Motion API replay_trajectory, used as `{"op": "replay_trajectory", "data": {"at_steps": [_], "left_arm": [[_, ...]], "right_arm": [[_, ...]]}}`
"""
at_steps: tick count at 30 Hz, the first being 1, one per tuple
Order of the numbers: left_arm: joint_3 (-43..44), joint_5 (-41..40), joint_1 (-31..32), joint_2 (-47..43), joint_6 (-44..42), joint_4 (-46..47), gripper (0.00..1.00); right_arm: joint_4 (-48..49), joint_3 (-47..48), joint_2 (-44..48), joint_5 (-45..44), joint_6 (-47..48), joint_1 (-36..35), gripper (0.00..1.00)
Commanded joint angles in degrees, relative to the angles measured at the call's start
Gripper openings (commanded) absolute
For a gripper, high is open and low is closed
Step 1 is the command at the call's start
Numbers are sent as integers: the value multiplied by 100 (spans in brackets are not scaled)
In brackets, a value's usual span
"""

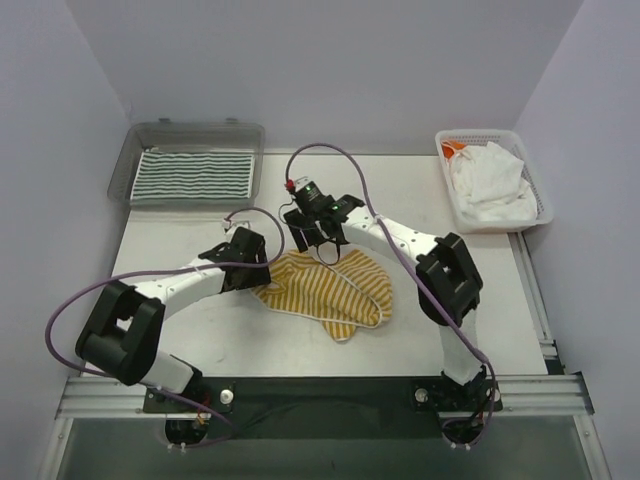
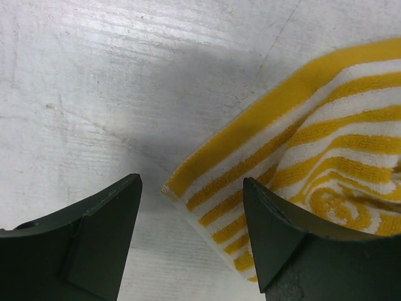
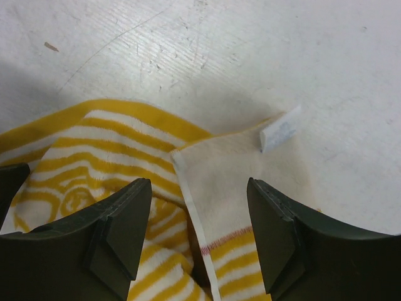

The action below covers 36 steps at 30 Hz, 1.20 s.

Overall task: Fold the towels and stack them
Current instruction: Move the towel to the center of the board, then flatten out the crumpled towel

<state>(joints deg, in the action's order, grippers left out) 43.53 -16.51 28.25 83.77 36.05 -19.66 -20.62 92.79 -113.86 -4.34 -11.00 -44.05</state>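
Left gripper point(image 2: 191, 188) spread apart, straddling a corner of the crumpled yellow-and-white striped cloth towel point(image 1: 335, 290) on the white surface point(image 1: 420, 190); right gripper point(image 3: 199, 188) unclenched too, astride its hemmed edge.

Overhead view from above and behind the bases, looking down across the whole surface point(image 1: 450, 210), with the left arm point(image 1: 170, 290) and right arm point(image 1: 420, 245) reaching away. Each wrist view looks down, very close, between its own jaws. All three views share the yellow-striped towel point(image 1: 335, 290), each wrist seeing a different edge.
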Motion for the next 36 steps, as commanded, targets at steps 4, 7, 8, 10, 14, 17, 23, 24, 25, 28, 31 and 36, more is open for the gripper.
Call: {"op": "replay_trajectory", "data": {"at_steps": [4, 7, 8, 10, 14, 17, 23, 24, 25, 28, 31, 36], "left_arm": [[-116, -98, -83, 350, 218, 436, 71], [-204, -36, -83, 447, 253, 533, 65], [-265, -28, -83, 465, 262, 551, 60], [-310, -1, -83, 483, 279, 603, 54], [-362, 43, -83, 439, 262, 621, 35], [-398, 43, -83, 360, 236, 639, 22], [-415, 52, -92, 228, 209, 613, 0], [-415, 52, -92, 210, 209, 613, 0], [-415, 60, -118, 175, 209, 569, 0], [-424, 60, -170, 9, 200, 472, 0], [-442, 52, -267, -264, 192, 323, 0], [-521, 69, -504, -791, 139, 112, 0]], "right_arm": [[-100, 494, -496, -814, 11, -183, 65], [-109, 459, -645, -946, -129, -200, 65], [-109, 433, -715, -1024, -156, -209, 65], [-109, 398, -812, -1235, -200, -218, 65], [-109, 389, -927, -1570, -262, -218, 59], [-100, 432, -989, -1658, -262, -218, 52], [-100, 477, -910, -1868, -279, -209, 25], [-100, 433, -875, -1904, -288, -192, 21], [-100, 406, -761, -1965, -288, -183, 11], [-100, 213, -507, -2036, -411, -42, 0], [-100, -41, -164, -2001, -612, 194, 0], [-38, -577, 522, -1711, -973, 643, 0]]}}
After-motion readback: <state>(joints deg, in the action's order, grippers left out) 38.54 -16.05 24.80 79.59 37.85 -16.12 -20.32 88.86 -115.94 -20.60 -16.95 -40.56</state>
